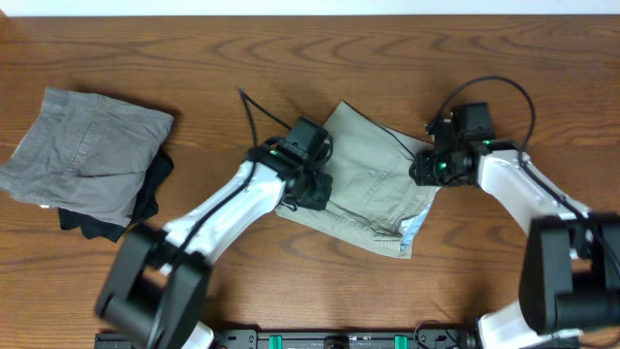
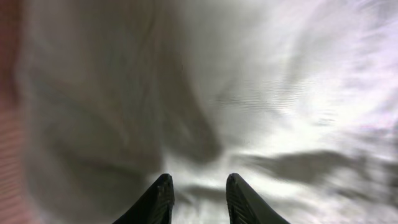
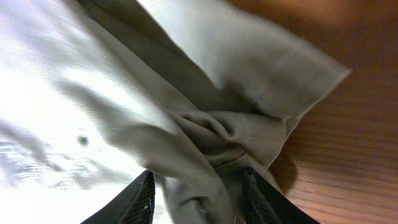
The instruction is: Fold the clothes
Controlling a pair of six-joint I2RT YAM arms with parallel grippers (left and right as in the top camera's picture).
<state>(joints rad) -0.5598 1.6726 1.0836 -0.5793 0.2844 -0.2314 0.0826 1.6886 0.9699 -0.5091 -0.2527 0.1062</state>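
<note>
The shorts (image 1: 373,184) slant between the two — right tool (image 3: 198,186) part open at their right corner, left tool (image 2: 199,180) apart over the left.

The shorts (image 1: 373,179) lie mid-counter (image 1: 291,58); near the left edge, folded shorts (image 1: 82,150) rest atop another garment (image 1: 150,189).

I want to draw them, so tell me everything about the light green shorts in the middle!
The shorts are pale khaki-green cotton-looking cloth, folded over and rumpled, lying on the wooden table with pale blue lining peeking out at one corner. The right gripper is part open over a bunched edge; the left gripper sits open over the opposite side.
</note>
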